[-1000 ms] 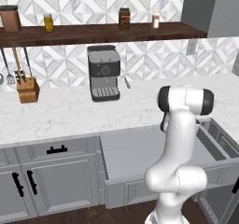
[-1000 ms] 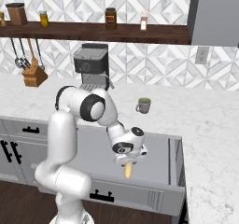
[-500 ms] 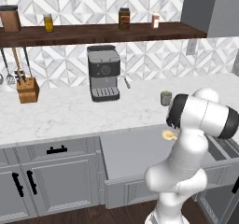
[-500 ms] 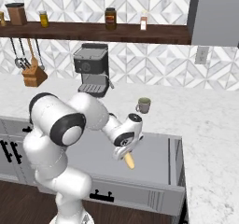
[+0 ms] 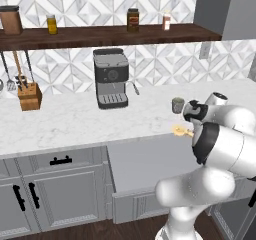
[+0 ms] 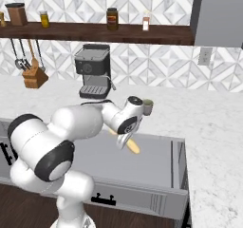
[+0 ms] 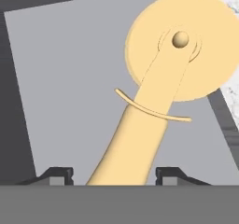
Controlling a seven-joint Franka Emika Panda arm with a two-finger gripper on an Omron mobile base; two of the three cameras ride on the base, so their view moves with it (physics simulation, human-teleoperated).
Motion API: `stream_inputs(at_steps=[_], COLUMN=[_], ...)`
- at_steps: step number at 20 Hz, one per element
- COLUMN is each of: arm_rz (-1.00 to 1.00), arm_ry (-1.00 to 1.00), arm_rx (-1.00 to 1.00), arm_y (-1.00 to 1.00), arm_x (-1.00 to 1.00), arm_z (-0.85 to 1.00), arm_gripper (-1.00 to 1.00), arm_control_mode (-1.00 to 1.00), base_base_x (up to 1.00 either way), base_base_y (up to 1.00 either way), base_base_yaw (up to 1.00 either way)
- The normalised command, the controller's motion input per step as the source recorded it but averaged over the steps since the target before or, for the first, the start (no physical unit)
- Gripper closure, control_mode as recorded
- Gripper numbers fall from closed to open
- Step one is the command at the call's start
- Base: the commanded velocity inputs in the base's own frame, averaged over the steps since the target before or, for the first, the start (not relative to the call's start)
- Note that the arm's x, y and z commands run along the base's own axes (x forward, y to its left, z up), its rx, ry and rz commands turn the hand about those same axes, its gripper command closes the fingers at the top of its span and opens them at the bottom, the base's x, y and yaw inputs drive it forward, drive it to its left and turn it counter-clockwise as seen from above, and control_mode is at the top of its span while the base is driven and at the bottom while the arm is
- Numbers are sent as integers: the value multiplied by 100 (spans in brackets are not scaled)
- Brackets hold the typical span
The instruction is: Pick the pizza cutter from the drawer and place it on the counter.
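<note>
My fingers [image 7: 60, 174] grip the handle of the slim yellow-tan pizza cutter [image 7: 158, 92], held above the wide open grey drawer [image 6: 156, 165], its round wheel reaching toward the white marble tabletop [image 5: 70, 121].

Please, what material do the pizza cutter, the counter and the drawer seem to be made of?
All rendered, so only a look.
Pizza cutter: one even matte yellow-tan, wheel included; plastic or wood, unclear.
Counter: white, with faint grey veins; marble-like stone.
Drawer: flat, uniform grey inside and panelled front; probably painted wood.
</note>
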Motion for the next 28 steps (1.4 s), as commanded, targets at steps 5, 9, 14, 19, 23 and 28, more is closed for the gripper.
stream_inputs(at_steps=[5, 9, 14, 19, 23, 28], arm_rz=[6, 0, 0, 0, 0, 0], arm_ry=[0, 0, 0, 0, 0, -4], arm_rx=[1, 0, 0, 0, 0, 0], arm_y=[27, 41, 23, 16, 13, 10], arm_x=[87, 100, 100, 100, 99, 67], arm_z=[10, 8, 0, -18, -55, -33], arm_gripper=[100, 100, 100, 100, 100, -100], arm_control_mode=[-100, -100, -100, -100, -100, -100], base_base_x=[0, 0, 0, 0, 0, 0], base_base_y=[0, 0, 0, 0, 0, 0], base_base_yaw=[0, 0, 0, 0, 0, 0])
